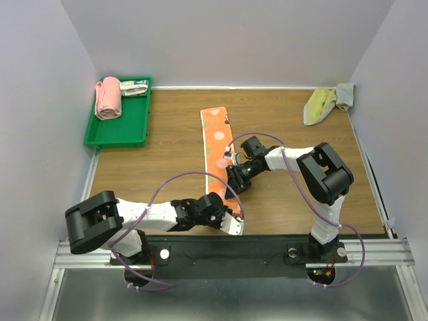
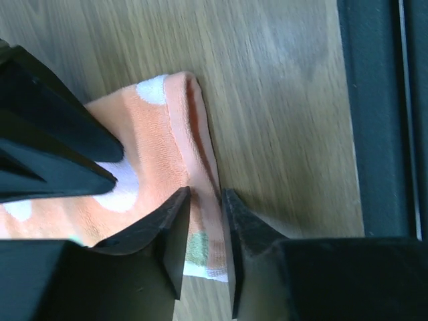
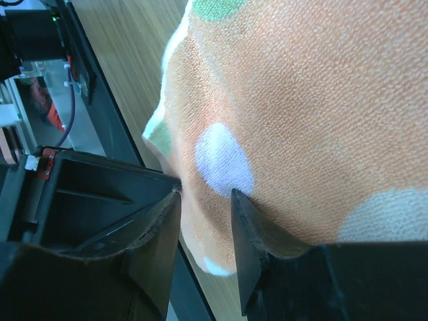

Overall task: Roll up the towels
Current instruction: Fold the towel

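left gripper (image 2: 205, 200): jaws drawn in to a narrow slot, with the hemmed side edge of the orange towel (image 1: 215, 137) pinched between the two black fingertips, close to the towel's near end.
right gripper (image 3: 206, 200): jaws also narrow, with a fold of the same towel caught between them; the cloth bulges up beside the fingers and fills most of the wrist view.
grip spacing: the left gripper is at the near end of the strip, the right gripper only slightly farther along at its right-hand edge; they are near each other but apart.
orange towel: a long narrow strip with pale and green spots, lying on the table (image 1: 167, 154) from the far middle toward the near edge, slightly slanted. Its near end is just beside the black base rail (image 1: 227, 253).
left arm (image 1: 157, 215): stretched low along the near edge, reaching rightward from its base.
right arm (image 1: 294, 159): elbow raised, forearm bent back leftward to the towel.
yellow-green towel (image 1: 324, 103): crumpled, grey part showing, in the far right corner of the table, well apart from both grippers.
green tray (image 1: 100, 139): in the far left corner; it holds a pink towel roll (image 1: 108, 99) and a small white and green item too small to identify.
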